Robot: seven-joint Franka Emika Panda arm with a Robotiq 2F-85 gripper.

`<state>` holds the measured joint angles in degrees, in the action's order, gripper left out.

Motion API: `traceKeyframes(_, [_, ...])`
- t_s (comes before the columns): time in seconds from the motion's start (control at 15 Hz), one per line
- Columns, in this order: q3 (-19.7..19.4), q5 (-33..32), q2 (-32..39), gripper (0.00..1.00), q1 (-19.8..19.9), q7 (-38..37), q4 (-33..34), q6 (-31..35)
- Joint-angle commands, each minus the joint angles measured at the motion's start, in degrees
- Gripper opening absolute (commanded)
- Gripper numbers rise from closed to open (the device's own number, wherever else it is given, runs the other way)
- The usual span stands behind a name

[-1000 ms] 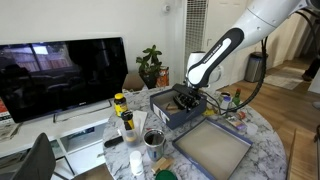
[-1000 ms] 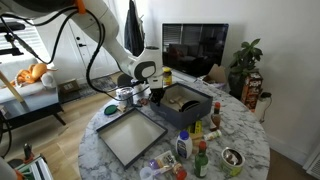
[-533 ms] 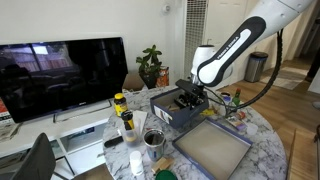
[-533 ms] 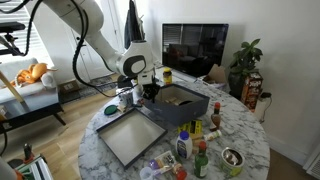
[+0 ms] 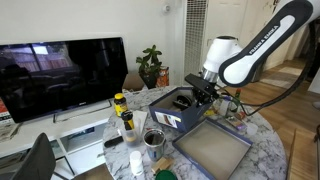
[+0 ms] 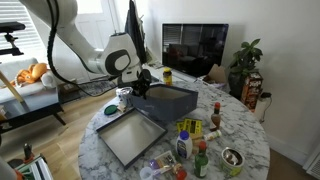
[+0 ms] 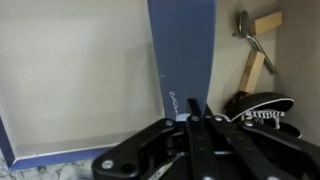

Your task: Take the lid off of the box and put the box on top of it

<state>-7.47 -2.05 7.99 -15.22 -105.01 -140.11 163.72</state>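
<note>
One pinch carries everything here: the tool (image 7: 196, 118) is closed tight on the top edge of a side wall of the box (image 7: 183, 55), as the wrist view shows. That grip makes sense to me. The box is far too wide to span, and a thin cardboard wall is the only part those jaws can take.

In both exterior views the box (image 5: 172, 110) (image 6: 168, 100) hangs from that held edge and looks tipped, the gripped side higher. Whether its far end rests on the surface (image 6: 245, 125) I cannot tell.

The lid (image 5: 212, 148) is already off and lies flat just beside the box, rim up, its pale inner face open to the ceiling. It makes a shallow tray ready to take the box. In the wrist view that pale face fills the space just outside the held wall, so I judge the box is at the lid's edge and not yet set down in it.

A one-wall grip lets the box swing and sag, so the carry wants to be slow, with the far end kept clear of the lid's rim. On the other side of the wall lie some small things, a wooden piece (image 7: 256, 45) among them; they may be inside the box. Bottles (image 6: 197, 148) stand near one corner of the lid, so there is little room to slide sideways.
</note>
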Motion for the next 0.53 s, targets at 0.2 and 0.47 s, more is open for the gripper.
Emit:
traceKeyframes(0.2, [1.05, -2.53, -14.44, 0.01, -0.68, -5.19, -14.03, 6.51])
traceKeyframes(0.47, [7.96, 8.85, -19.4, 0.01, 1.36, -0.41, -20.55, 8.68])
